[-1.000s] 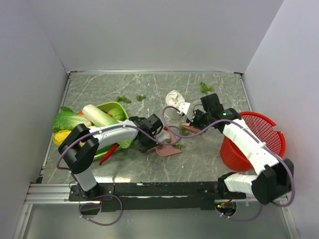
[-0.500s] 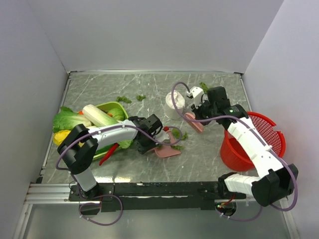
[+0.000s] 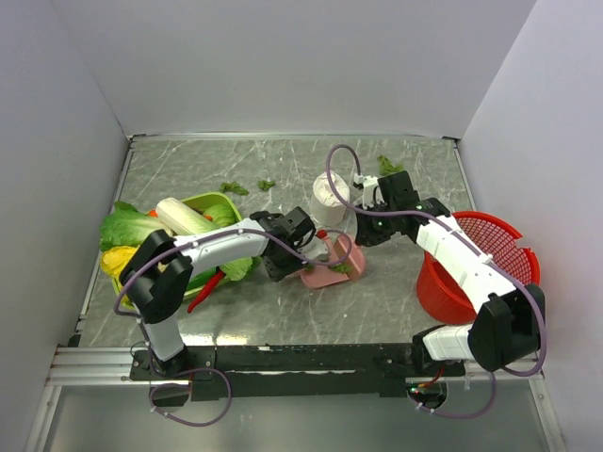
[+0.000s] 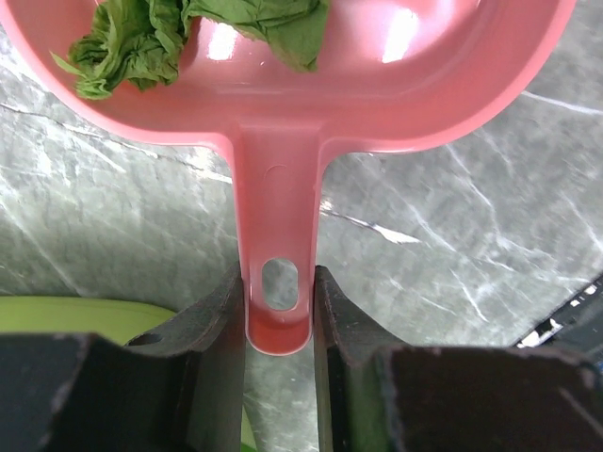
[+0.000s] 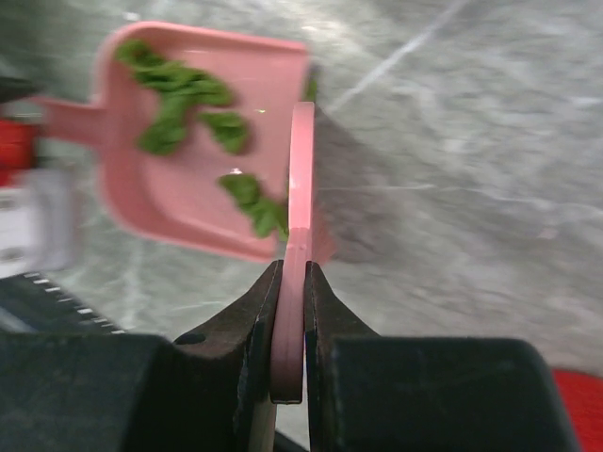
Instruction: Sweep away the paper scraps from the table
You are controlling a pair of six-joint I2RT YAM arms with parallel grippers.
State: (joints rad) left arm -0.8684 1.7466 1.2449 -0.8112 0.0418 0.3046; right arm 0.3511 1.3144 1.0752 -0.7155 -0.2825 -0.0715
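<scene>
Left pincer (image 4: 280, 297): clamped on dustpan (image 4: 283, 104) handle, paper scraps (image 4: 132, 42) inside. Right pincer (image 5: 287, 311): clamped on pink blade (image 5: 300, 179) beside pan mouth. More near counter (image 3: 188, 160) far edge, far-right bit closest to right arm.

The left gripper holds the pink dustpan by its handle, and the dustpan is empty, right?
No, it is not empty. The left gripper holds the dustpan by its handle, but green paper scraps lie in the dustpan, as the left wrist view shows.

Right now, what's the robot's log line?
left gripper: shut on dustpan | right gripper: shut on pink sweeper | paper scraps: some in dustpan, some on table
</scene>
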